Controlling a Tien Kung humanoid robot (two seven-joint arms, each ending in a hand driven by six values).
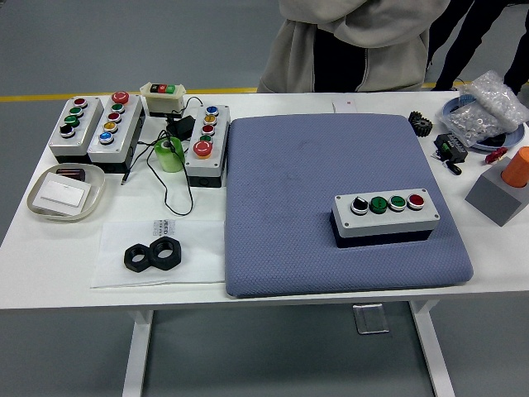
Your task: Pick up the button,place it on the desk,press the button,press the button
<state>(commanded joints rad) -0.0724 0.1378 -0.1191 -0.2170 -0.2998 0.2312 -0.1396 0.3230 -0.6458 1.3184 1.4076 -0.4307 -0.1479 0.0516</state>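
Head view: neither robot hand is seen, so the state of the fingers cannot be told. Nearest, two black nuts (153, 255) lie on a clear sheet on the white table (50, 265). On the blue pad (289, 215), toward its right front, the button box (386, 217) is set flat, with black, two green and red buttons in a row. Farther left, three more button boxes (107, 126) are grouped. Beyond the far edge a person (355, 41) is stood, arms folded.

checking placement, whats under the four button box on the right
The button box sits on the blue-grey pad, which lies on the white table. What lies directly beneath the box is covered.
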